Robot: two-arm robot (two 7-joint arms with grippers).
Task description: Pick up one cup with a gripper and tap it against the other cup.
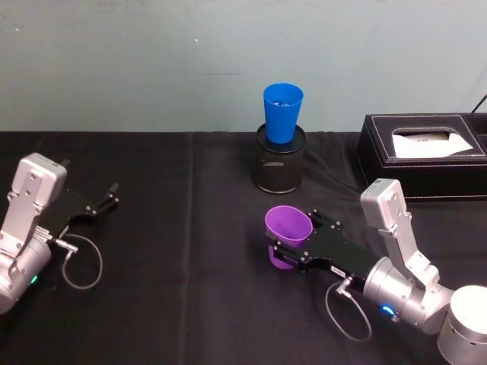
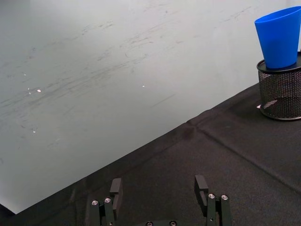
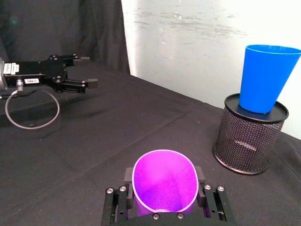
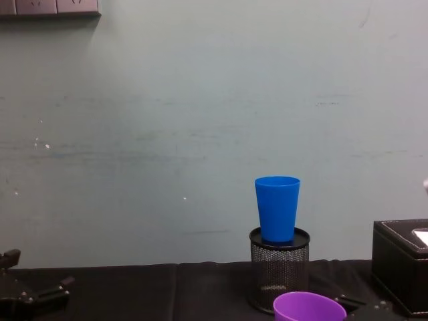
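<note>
The purple cup [image 1: 287, 226] sits mouth-up between the fingers of my right gripper [image 1: 296, 236], which is shut on its sides, in front of the stand and a little right of the table's centre. From the right wrist, the purple cup [image 3: 163, 181] is clamped by the black fingers [image 3: 128, 177]. The blue cup [image 1: 282, 112] stands upright on a black wire-mesh cylinder [image 1: 278, 164] behind it, a clear gap away. My left gripper [image 1: 104, 201] rests open and empty at the far left; its fingers [image 2: 115, 189] are spread wide.
A black tissue box [image 1: 426, 152] stands at the back right, close to the right arm. Black cloth [image 1: 183, 289] covers the table, and a pale wall [image 1: 152, 61] rises just behind the blue cup [image 4: 277, 207] and mesh cylinder [image 4: 279, 266].
</note>
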